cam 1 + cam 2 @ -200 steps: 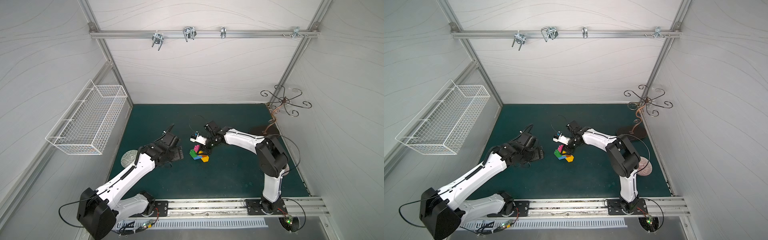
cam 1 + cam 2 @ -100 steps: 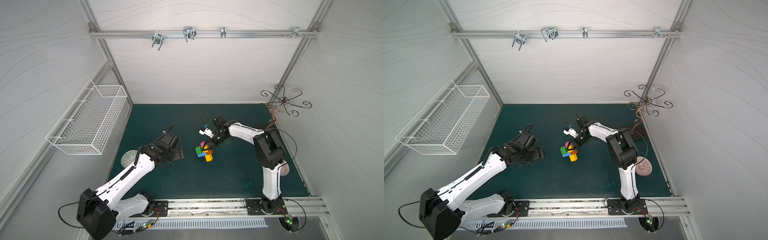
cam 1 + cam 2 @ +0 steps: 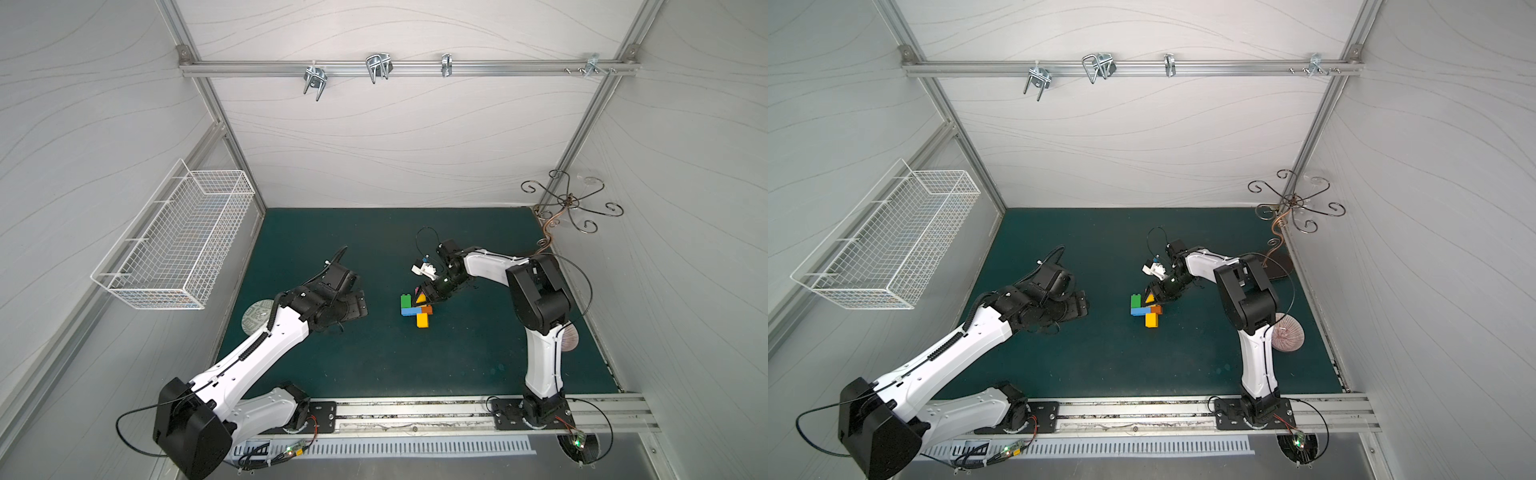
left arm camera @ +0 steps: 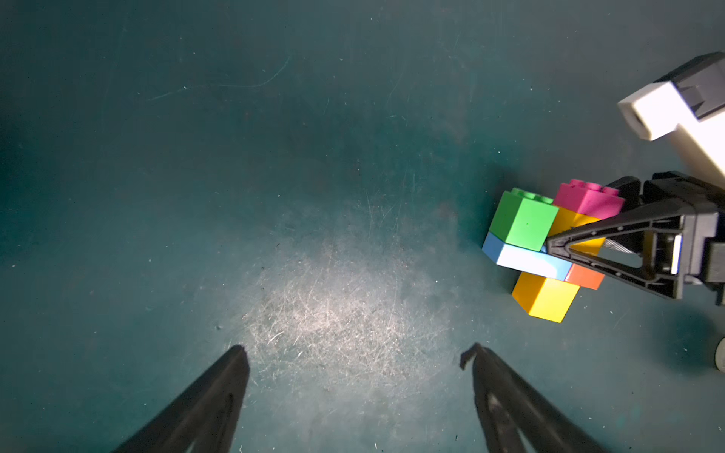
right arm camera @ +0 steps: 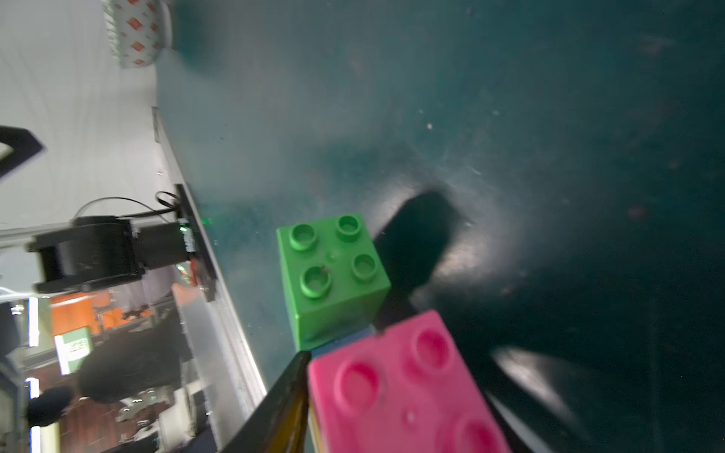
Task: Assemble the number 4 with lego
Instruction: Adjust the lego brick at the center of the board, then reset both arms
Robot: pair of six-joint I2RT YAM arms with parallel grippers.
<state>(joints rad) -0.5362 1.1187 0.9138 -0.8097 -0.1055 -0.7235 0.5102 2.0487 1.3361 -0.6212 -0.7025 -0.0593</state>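
In both top views the number 4 (image 3: 417,309) lies on the teal mat (image 3: 374,365) and looks complete to us. The right gripper (image 3: 432,291) is at its far end. The left gripper (image 3: 365,305) sits well apart from the number 4, on the side of its green brick (image 3: 1136,301).

From the left wrist, the left gripper's fingers are spread wide with only bare mat between them. Off to one side, the green brick sits on the blue bar (image 4: 525,261), the pink brick (image 4: 588,200) caps a yellow brick (image 4: 569,225), and an orange brick (image 4: 586,276) and a second yellow brick complete the number 4. One right finger (image 4: 612,251) crosses in front of that pink-yellow column.

From the right wrist, the pink brick sits between the jaws with one finger against its edge. We cannot tell whether they grip or have let go.

We judge the step to be releasing the number 4. We should part the jaws evenly and back straight away from the pink end (a sideways drag could lever the pink brick off, or catch the green one).

No brick shows readable writing. The patterned bowl (image 5: 133,35) carries only red diamonds, and a background sign (image 5: 74,349) is too blurred to read.
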